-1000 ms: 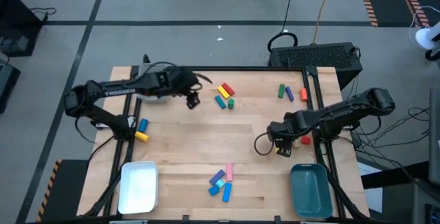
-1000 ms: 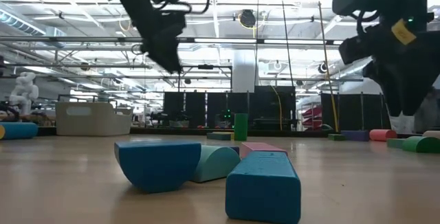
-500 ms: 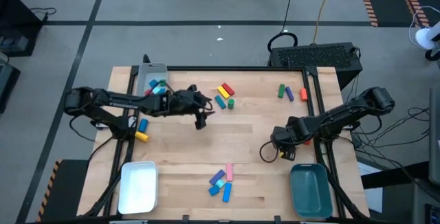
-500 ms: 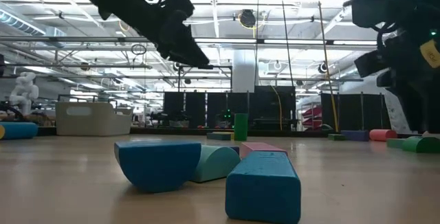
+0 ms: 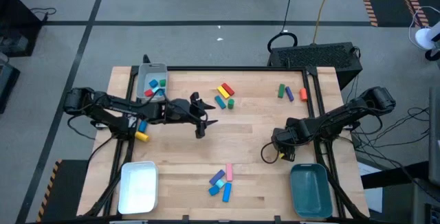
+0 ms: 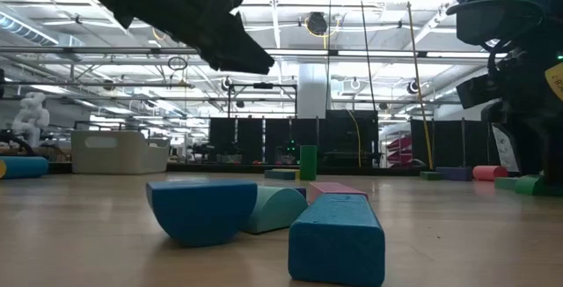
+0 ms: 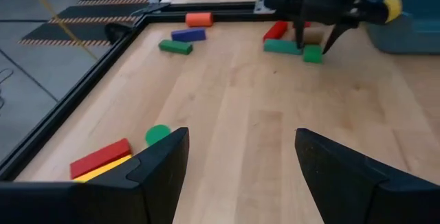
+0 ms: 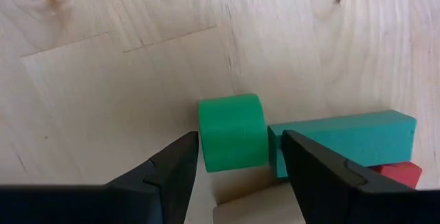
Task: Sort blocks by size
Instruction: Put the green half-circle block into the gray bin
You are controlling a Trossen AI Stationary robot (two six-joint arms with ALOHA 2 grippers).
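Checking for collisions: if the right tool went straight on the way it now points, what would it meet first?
Most likely the small green block, lying just ahead of the open right tool on the table, beside a teal bar.

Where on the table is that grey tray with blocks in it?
Seen from above, the grey tray sits at the table's far left corner, just beyond the left arm, holding a few small blocks.

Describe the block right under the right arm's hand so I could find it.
Go to the teal tray at the table's near right corner. Just beyond it, the right hand hangs open over a block cluster. Yours is the short bright green cylinder; the teal bar beside it is longer.
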